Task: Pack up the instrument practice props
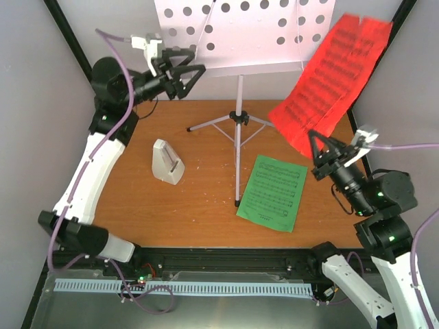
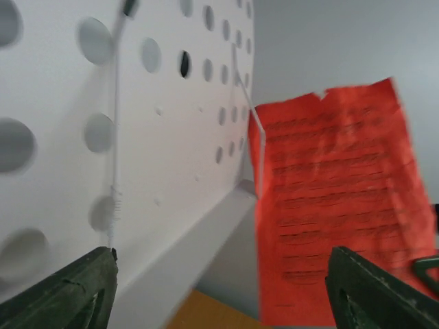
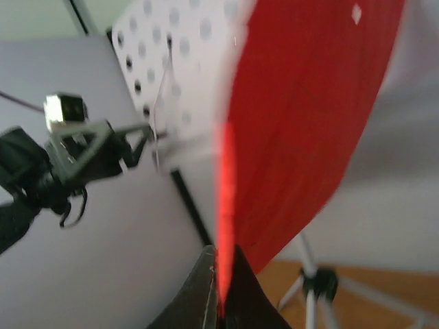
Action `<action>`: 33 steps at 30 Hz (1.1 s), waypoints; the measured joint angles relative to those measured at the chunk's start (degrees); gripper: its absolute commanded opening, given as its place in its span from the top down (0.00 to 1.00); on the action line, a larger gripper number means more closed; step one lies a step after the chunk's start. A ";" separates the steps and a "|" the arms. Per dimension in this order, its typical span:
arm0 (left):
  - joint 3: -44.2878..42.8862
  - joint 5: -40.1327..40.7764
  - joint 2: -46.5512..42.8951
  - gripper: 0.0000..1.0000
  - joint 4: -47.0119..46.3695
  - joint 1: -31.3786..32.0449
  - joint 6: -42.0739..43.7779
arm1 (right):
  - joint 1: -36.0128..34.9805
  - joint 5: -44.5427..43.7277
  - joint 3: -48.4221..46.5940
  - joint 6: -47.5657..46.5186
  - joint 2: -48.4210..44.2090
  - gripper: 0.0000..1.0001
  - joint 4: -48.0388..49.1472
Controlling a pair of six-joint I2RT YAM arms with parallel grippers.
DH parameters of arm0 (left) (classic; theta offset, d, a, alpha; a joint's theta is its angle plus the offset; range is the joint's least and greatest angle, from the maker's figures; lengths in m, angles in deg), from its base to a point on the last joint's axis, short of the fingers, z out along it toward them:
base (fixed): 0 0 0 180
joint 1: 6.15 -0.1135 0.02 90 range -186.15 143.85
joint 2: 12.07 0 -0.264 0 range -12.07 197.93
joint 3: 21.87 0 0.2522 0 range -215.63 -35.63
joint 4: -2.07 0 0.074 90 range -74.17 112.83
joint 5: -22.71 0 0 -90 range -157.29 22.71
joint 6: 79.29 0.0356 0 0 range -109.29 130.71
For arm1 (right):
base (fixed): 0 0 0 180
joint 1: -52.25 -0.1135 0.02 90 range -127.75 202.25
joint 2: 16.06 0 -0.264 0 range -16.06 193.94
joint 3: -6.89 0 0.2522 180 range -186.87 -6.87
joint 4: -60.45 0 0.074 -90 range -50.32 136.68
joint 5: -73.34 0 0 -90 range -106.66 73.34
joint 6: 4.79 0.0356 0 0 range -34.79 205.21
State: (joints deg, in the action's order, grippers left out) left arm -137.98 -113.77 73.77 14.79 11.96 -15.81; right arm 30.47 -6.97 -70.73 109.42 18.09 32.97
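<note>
The right hand (image 1: 317, 142) is pressed together on the near edge of the red sheet-music page (image 1: 333, 79), pinching it clear of the counter (image 1: 206, 212). The page's long axis rises from the pinch toward the far right, and its top lies beside the right edge of the white perforated music stand (image 1: 240, 34). The left hand (image 1: 191, 70) is spread with nothing between its fingers, and sits just left of the stand's lower ledge. The stand stands upright at the far centre. The green sheet-music page (image 1: 274, 193) lies flat, below and to the near left of the right hand, the nearer arm. The small white metronome (image 1: 167, 162) stands upright left of centre, closer to the left arm. Setting the red page down with the green one looks like the likely next move.
</note>
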 measured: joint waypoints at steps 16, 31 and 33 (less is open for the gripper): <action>41.51 14.34 -32.54 0.05 -4.55 0.00 3.06 | 0.00 11.72 39.65 20.70 -6.10 0.97 -6.86; 54.36 17.97 -34.03 0.04 0.55 0.00 3.21 | 0.00 2.62 47.30 28.59 -3.39 0.97 -11.19; 54.45 17.55 -33.42 0.05 0.35 0.00 2.80 | 0.00 1.38 47.30 28.48 -2.99 0.97 -12.46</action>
State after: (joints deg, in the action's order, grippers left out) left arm -83.53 -96.22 40.35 15.14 11.96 -13.02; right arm 30.47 -5.59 -23.43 137.90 15.10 20.51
